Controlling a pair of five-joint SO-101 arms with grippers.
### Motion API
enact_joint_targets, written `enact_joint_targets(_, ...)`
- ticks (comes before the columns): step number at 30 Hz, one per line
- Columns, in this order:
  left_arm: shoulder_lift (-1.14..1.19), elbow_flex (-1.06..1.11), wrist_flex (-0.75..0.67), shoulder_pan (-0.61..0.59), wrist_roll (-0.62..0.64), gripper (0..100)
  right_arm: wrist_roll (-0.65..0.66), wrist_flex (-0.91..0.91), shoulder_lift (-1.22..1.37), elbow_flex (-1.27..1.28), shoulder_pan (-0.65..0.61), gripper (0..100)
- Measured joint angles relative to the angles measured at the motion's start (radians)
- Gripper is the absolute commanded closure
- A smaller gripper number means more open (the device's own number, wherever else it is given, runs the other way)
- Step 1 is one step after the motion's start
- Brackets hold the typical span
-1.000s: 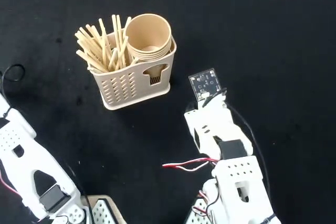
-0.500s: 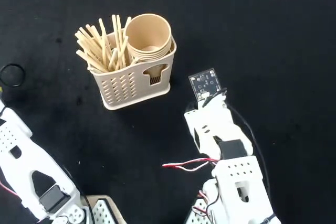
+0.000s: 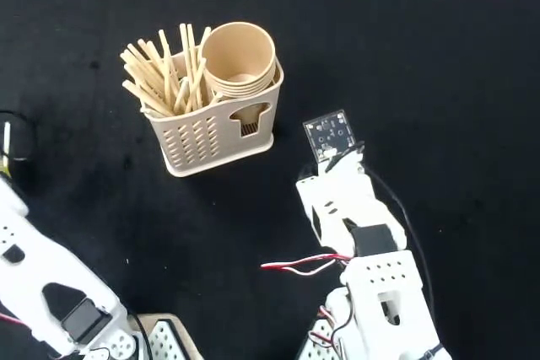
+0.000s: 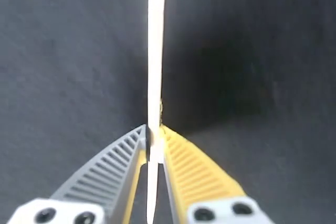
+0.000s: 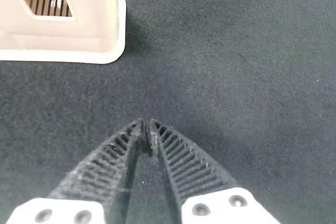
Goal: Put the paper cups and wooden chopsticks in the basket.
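Observation:
The beige slotted basket [image 3: 215, 137] stands at the back left of the black table. It holds a stack of paper cups [image 3: 239, 56] and several wooden chopsticks [image 3: 164, 73]. My left gripper [image 4: 153, 130] is shut on one more wooden chopstick [image 4: 155, 51], which sticks out ahead of the fingertips over the cloth; that stick [image 3: 7, 137] appears at the far left edge in the high view. My right gripper [image 5: 145, 129] is shut with nothing in it, low over the table just in front of the basket's corner [image 5: 79, 35].
The right arm [image 3: 354, 225] stretches from the front edge toward the basket, with red and white wires [image 3: 295, 265] beside it. The left arm [image 3: 42, 284] fills the front left corner. A black cable loop [image 3: 21, 137] lies at the left edge.
The left arm has drawn back toward the front left edge, and the pale chopstick in its gripper now shows by the cable loop. The right arm and basket have not moved.

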Motion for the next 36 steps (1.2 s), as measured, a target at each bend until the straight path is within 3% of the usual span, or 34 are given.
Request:
enact_joint_targets(5, -0.126, 0.193, 0.006, 0.0, 0.002, 81, 0.0, 0.0, 0.0, 0.0, 0.0, 98.4)
enact_joint_targets(14, -0.133, 0.061, 0.002, 0.029, 0.002, 81, 0.0, 0.0, 0.0, 0.0, 0.0, 98.4)
enact_joint_targets(20, -0.133, -0.035, -0.015, 0.127, 0.003, 81, 0.0, 0.0, 0.0, 0.0, 0.0, 98.4)
enact_joint_targets(27, -0.025, -0.051, -0.272, 0.193, 0.043, 81, 0.0, 0.0, 0.0, 0.0, 0.0, 98.4)
enact_joint_targets(31, 0.028, -0.075, -0.321, 0.187, 0.057, 81, 0.0, 0.0, 0.0, 0.0, 0.0, 98.4)
enact_joint_targets(36, 0.06, -0.118, -0.299, 0.19, 0.057, 93, 0.0, 0.0, 0.0, 0.0, 0.0, 98.4)
